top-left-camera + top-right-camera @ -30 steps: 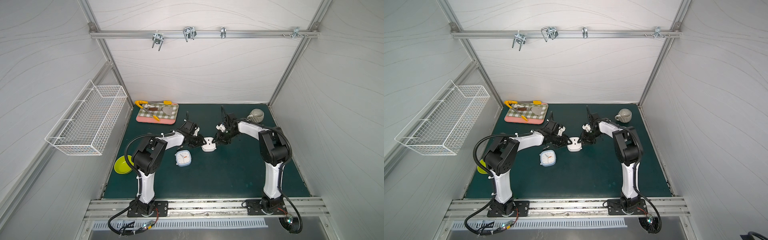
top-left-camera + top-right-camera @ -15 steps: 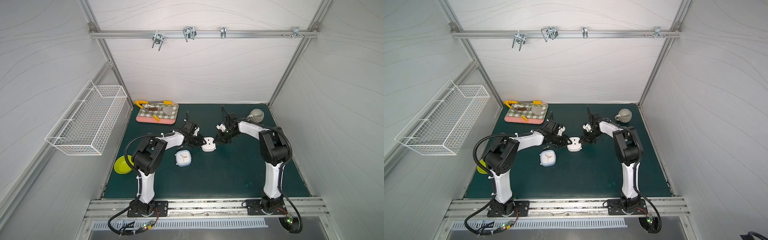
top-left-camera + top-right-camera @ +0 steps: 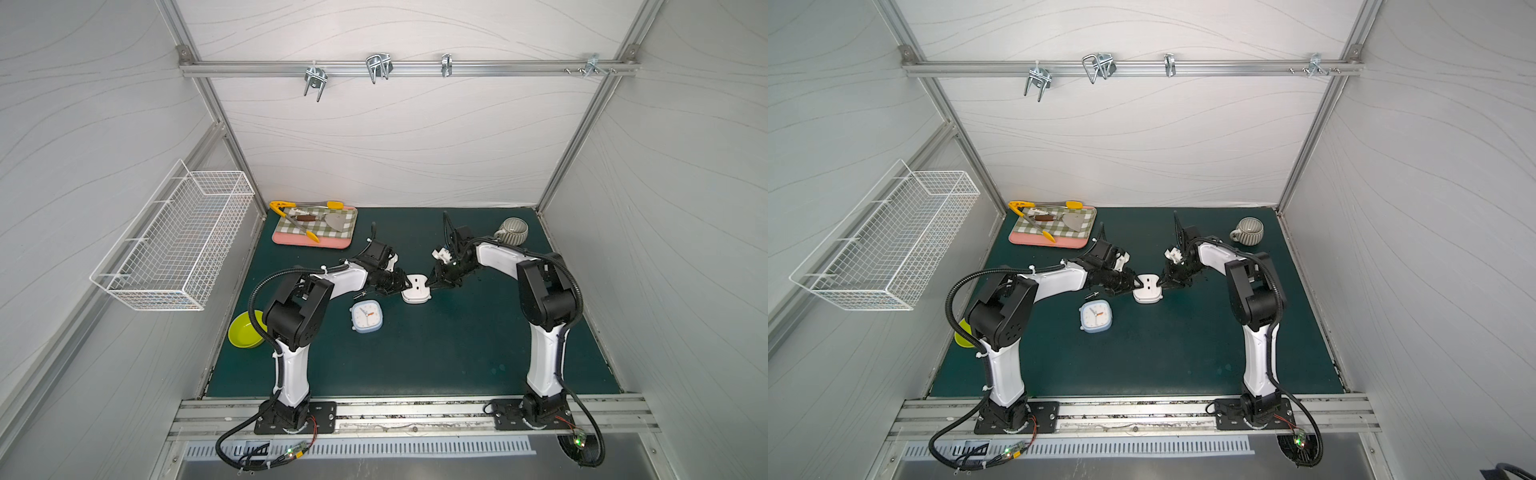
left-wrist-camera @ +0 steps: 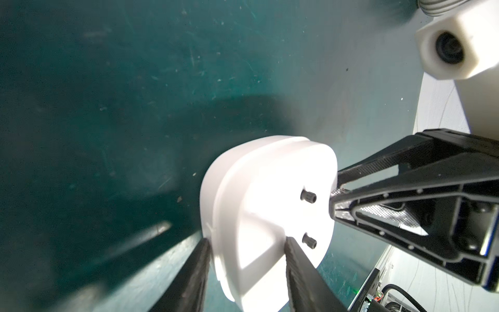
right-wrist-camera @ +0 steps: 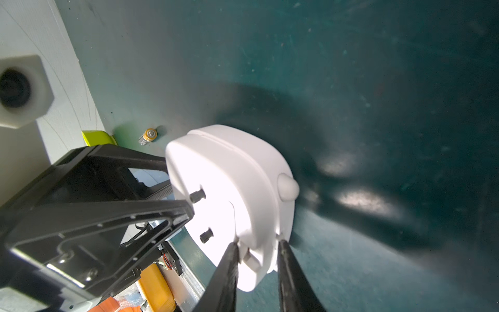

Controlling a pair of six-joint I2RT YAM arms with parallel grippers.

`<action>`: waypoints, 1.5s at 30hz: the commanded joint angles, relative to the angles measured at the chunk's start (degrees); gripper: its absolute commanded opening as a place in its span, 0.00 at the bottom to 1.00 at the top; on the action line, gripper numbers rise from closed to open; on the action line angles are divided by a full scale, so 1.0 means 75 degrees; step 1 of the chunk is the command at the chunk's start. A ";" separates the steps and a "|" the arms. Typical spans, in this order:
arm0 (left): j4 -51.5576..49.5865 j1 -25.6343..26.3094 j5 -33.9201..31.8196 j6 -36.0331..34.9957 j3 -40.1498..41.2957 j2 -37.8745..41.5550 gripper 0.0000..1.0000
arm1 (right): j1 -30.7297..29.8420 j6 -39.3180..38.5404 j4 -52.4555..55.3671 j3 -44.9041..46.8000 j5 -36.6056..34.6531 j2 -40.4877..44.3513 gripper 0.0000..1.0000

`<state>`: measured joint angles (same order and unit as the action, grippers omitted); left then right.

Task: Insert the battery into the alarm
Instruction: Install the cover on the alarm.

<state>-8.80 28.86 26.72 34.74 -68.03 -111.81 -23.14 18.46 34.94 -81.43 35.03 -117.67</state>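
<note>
Pinching the white alarm (image 3: 415,291) mid-frame with left hand (image 4: 247,243) and right hand (image 5: 258,244); leaving battery (image 3: 360,295) loose on worktop (image 3: 415,365), just left; yet to insert it.

Robot lab cell, aluminium frame (image 3: 399,68), white panels (image 3: 374,145)

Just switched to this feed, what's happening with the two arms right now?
Both arms are on the white alarm, back side up, at the middle of the green mat. The left gripper clamps one edge; the right gripper is closed on the opposite edge. The battery lies loose on the mat beside the left arm, not yet inserted. A blue clock sits nearby, untouched.
</note>
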 commanded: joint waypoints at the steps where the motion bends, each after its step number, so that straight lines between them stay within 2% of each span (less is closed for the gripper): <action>1: -0.0048 0.0077 -0.0018 0.0003 -0.0205 -0.0225 0.46 | -0.0346 -0.0050 0.0134 0.0228 -0.0212 0.0155 0.29; 7: -0.0230 0.0078 -0.0114 -0.0085 -0.0256 -0.0255 0.46 | -0.0302 -0.0042 0.0213 0.0111 -0.0528 0.0720 0.41; 10: -0.0233 0.0076 -0.0126 -0.0097 -0.0249 -0.0240 0.46 | -0.0302 0.0023 0.0212 0.0100 -0.0628 0.0877 0.42; 12: -0.0227 0.0077 -0.0131 -0.0097 -0.0250 -0.0233 0.46 | -0.0297 0.0014 0.0228 0.0067 -0.0673 0.0903 0.40; 18: -0.0233 0.0077 -0.0113 -0.0097 -0.0260 -0.0234 0.46 | -0.0325 0.0026 0.0380 -0.0190 -0.0652 0.0767 0.21; 21: -0.0232 0.0076 -0.0106 -0.0109 -0.0258 -0.0221 0.46 | -0.0325 -0.0006 0.0455 -0.0251 -0.0671 0.0634 0.16; 37: -0.0227 0.0077 -0.0062 -0.0108 -0.0281 -0.0222 0.46 | -0.0337 -0.0061 0.0533 -0.0352 -0.0527 0.0216 0.14; 45: -0.0233 0.0071 -0.0035 -0.0097 -0.0287 -0.0235 0.46 | -0.0337 -0.0094 0.0545 -0.0381 -0.0555 0.0179 0.17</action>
<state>-9.10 28.93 26.59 34.61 -68.47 -111.96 -25.19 18.63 37.10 -82.56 30.46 -115.35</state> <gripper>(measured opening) 0.459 0.173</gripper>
